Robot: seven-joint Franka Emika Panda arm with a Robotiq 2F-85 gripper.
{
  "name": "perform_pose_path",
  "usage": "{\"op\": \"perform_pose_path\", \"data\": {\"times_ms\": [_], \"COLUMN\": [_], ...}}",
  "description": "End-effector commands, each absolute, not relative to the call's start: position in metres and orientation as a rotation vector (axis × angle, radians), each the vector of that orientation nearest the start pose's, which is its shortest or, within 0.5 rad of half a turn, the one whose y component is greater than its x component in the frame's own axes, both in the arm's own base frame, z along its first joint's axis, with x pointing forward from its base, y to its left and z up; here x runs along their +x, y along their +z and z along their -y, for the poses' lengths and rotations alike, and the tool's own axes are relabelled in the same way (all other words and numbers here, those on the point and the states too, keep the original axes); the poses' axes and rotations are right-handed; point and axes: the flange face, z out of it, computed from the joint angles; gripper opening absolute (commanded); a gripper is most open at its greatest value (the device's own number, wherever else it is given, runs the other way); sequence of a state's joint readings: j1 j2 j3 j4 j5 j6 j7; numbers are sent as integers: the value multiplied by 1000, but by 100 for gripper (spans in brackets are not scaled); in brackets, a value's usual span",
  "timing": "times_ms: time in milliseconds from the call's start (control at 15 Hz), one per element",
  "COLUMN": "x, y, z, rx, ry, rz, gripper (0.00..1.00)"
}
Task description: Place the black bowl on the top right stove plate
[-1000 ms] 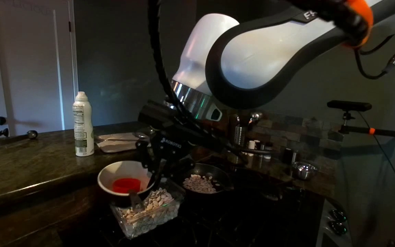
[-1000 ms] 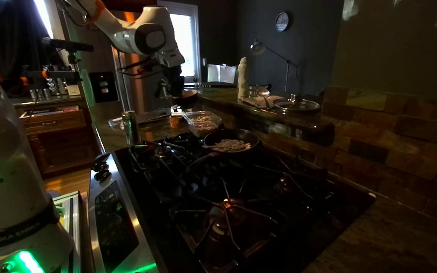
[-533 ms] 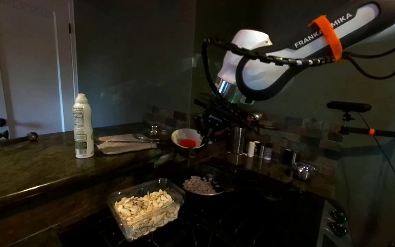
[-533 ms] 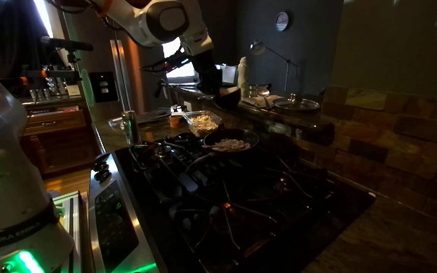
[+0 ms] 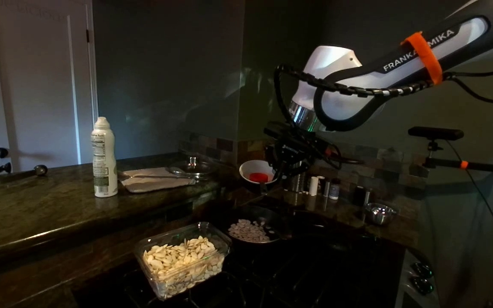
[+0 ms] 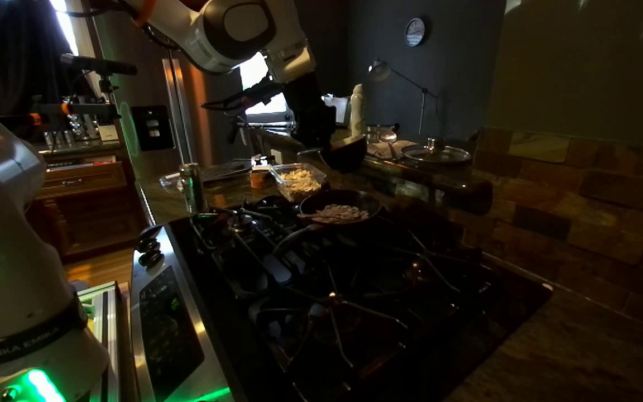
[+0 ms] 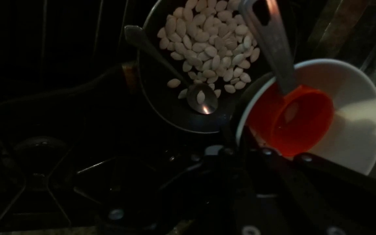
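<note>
it is dim in here, a few glints coming off the dark stove (image 6: 366,312). above it, near the frying pan (image 6: 349,196), i see the gripper (image 7: 240,138), its fingers nipped together on one edge of the black bowl (image 6: 350,159). that bowl hangs tilted in the air, black outside, white within, carrying a red cup (image 7: 300,120) whose grey handle (image 7: 274,42) sticks out past the rim.
</note>
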State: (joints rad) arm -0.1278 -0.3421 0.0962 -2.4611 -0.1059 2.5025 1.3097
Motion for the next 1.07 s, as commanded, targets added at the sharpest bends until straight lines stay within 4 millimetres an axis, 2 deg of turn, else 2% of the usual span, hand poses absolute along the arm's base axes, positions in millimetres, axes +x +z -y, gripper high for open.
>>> {"op": "perform_pose_path", "data": {"times_ms": [0,200,333,400,733,1000], "x": [473,474,476,478,487,498], "y": [447,430,423,418,392,390], "z": [79,149,179,188,194,200], "rx": [-2360,-2238,-2121,-2064,-1853,-1810], "ry": [-450,-276,-149,-90,-21,-217], "rz": [-1921,-2098,-2161,-2177,-2188,-2196], "gripper": [2,2,2,2,2,2]}}
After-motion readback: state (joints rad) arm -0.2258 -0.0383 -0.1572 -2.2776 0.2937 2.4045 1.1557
